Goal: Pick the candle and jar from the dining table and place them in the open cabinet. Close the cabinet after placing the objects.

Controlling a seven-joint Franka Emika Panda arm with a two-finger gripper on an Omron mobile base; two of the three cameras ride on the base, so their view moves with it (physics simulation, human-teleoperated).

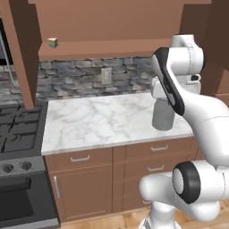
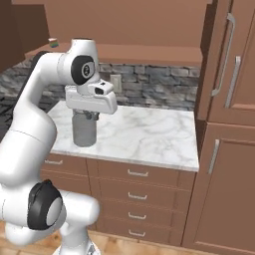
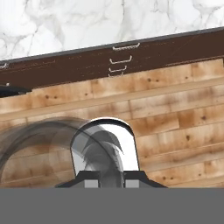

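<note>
The grey translucent jar (image 1: 163, 117) hangs upright from my gripper (image 1: 163, 99), which is shut on its darker top. It is in the air over the floor, in front of the marble counter (image 1: 98, 120). From the right base view the jar (image 2: 84, 132) hangs below the hand, with the gripper (image 2: 85, 116) clamped on it. Looking down the hand view, the jar (image 3: 103, 146) sits between the fingertips (image 3: 91, 182), with wooden floor behind it. The open cabinet (image 1: 112, 47) is above the counter, its shelf bare wood and its door (image 1: 19, 53) swung out at the left. The candle and dining table are out of view.
A small rainbow-striped wedge (image 1: 53, 43) lies at the left end of the cabinet shelf. A black stove (image 1: 18, 129) borders the counter on the left. Brown drawers (image 2: 137, 194) run below the counter. Tall closed cabinet doors (image 2: 230, 74) stand at the right.
</note>
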